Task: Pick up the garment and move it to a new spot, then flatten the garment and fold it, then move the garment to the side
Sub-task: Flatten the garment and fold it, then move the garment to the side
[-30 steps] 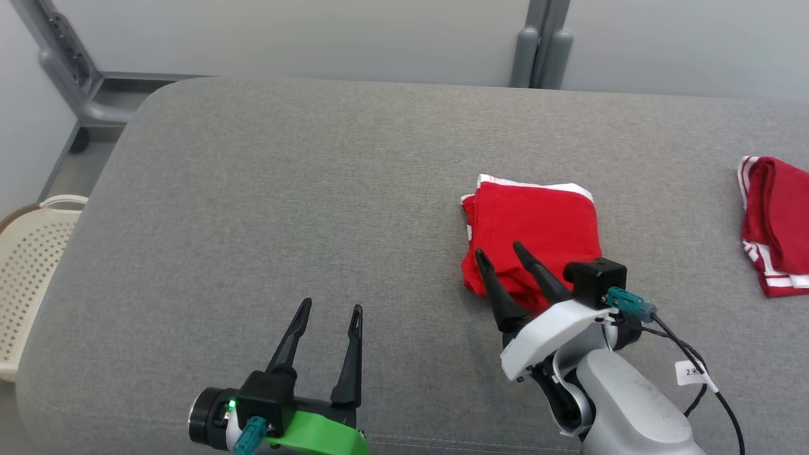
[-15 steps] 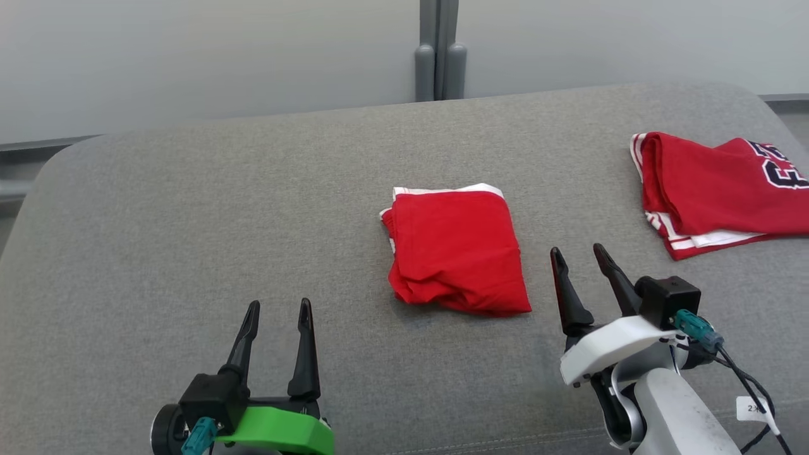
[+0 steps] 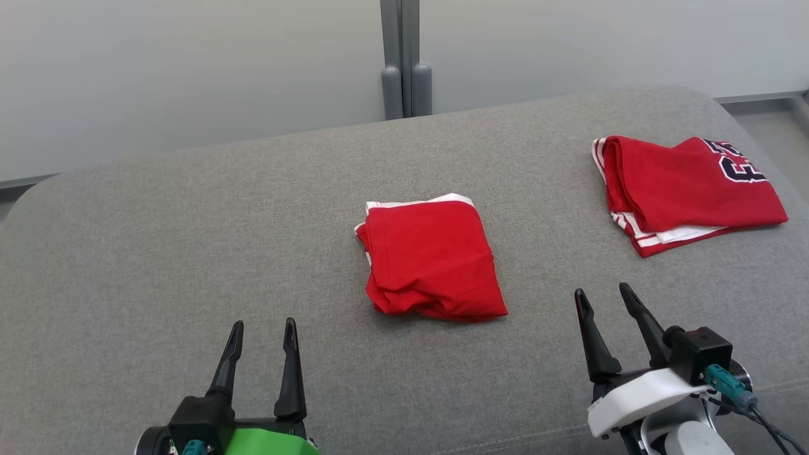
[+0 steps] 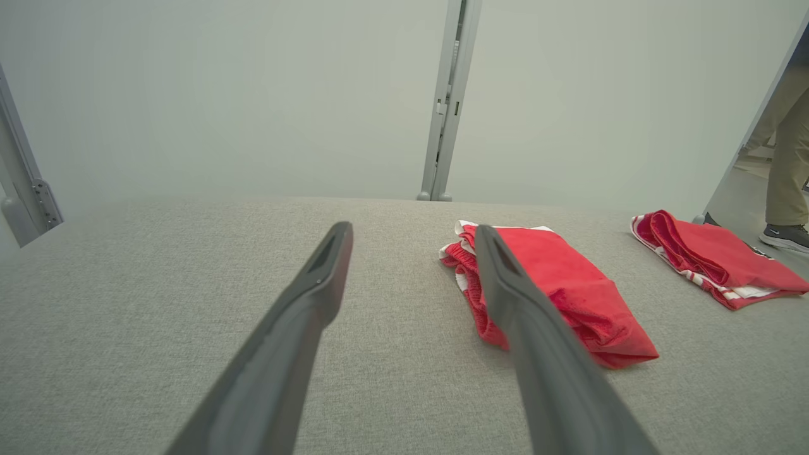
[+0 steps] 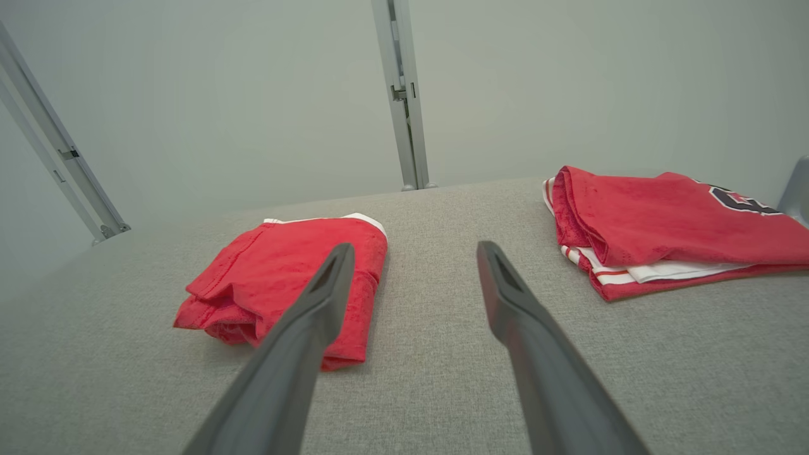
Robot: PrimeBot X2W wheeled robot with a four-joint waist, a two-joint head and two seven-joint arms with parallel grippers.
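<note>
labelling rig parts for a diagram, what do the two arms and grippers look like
Left gripper: two long, dark, tapering fingers on a black base with a bright green mount and a teal connector. Right gripper: the same dark fingers on a white mount, with a black box, a teal connector and a thin black cable trailing off it.

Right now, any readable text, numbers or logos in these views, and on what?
Nothing reads whole.
folded red jersey with white striped trim, at the right of the grey fabric surface: dark block characters outlined in white, cut off by the fold; cannot be read.
folded plain red garment with white hem, in the middle: no text seen.
</note>
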